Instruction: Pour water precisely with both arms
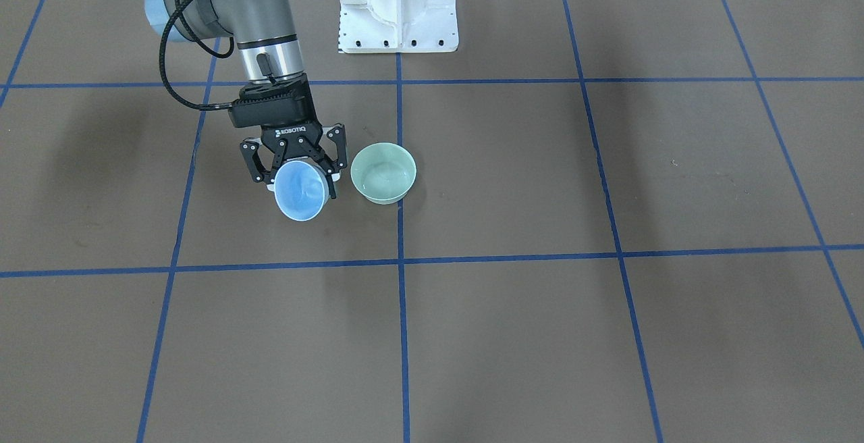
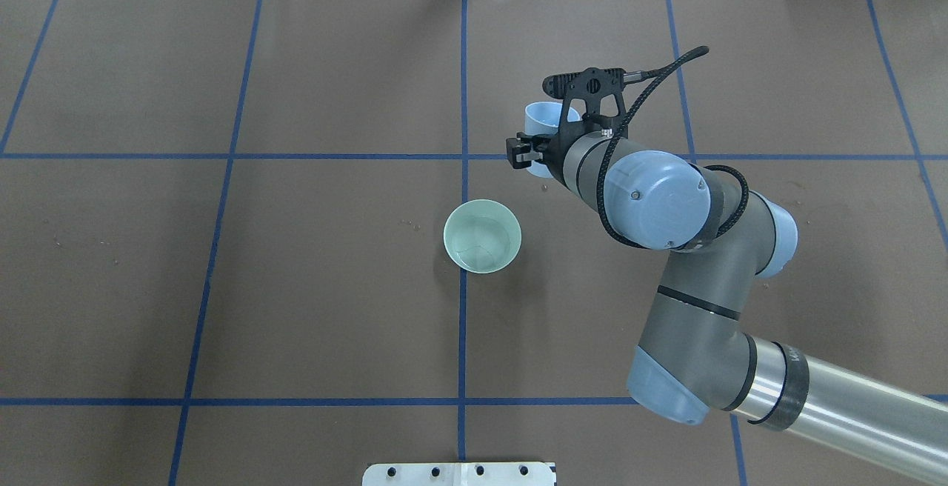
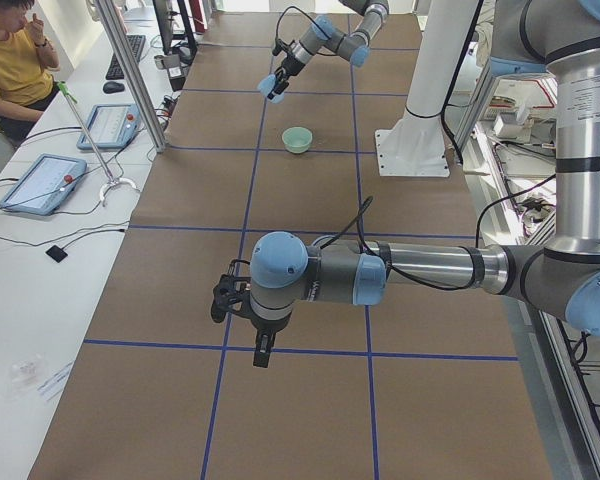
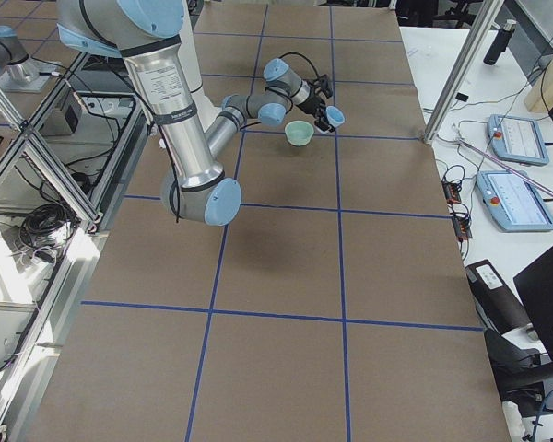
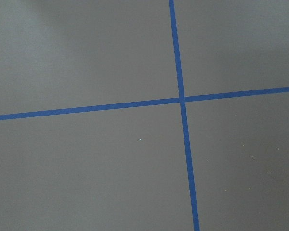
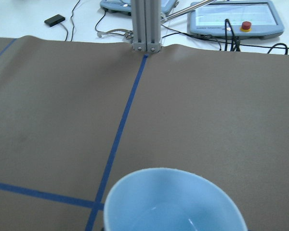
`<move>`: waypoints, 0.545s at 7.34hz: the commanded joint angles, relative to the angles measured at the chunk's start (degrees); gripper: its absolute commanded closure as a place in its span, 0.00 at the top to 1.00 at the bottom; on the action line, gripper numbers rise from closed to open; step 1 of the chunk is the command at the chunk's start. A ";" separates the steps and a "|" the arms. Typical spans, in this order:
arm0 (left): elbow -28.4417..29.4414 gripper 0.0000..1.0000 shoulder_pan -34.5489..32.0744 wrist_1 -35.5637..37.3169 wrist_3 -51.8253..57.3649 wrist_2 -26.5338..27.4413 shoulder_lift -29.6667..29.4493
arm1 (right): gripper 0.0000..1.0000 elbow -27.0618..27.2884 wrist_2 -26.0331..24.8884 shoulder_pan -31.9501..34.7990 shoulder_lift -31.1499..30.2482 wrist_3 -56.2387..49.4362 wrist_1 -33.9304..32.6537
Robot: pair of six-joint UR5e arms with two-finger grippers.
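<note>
Two vessels: my right claw (image 1: 295, 159) clamps the blue cup (image 1: 302, 194), tilted just beside the green bowl (image 1: 383, 190), likely staged for pouring; no water shows inside the cup. Left claw (image 3: 263, 352) well apart, opening unclear.

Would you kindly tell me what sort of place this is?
Probably a robotics laboratory: a brown mat gridded with blue tape, a grey touchscreen pendant with a red stop button, and an aluminium post.

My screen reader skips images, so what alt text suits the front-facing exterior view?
The right gripper holds a pale blue cup close beside, but not touching, a pale green cup standing on a brown table gridded with blue tape. A white pedestal stands at the top edge.
</note>
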 commanded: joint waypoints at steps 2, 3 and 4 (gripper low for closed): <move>0.12 1.00 -0.04 -0.01 -0.08 -0.30 0.02 | 0.00 -0.15 -10.27 0.97 -5.72 9.35 -0.09; 0.03 1.00 0.05 -0.10 -0.08 -0.30 0.46 | 0.00 -0.15 -15.17 0.97 -8.01 14.07 -0.09; -0.06 1.00 0.05 -0.19 -0.08 -0.30 0.72 | 0.00 -0.15 -18.88 0.97 -10.73 18.55 -0.09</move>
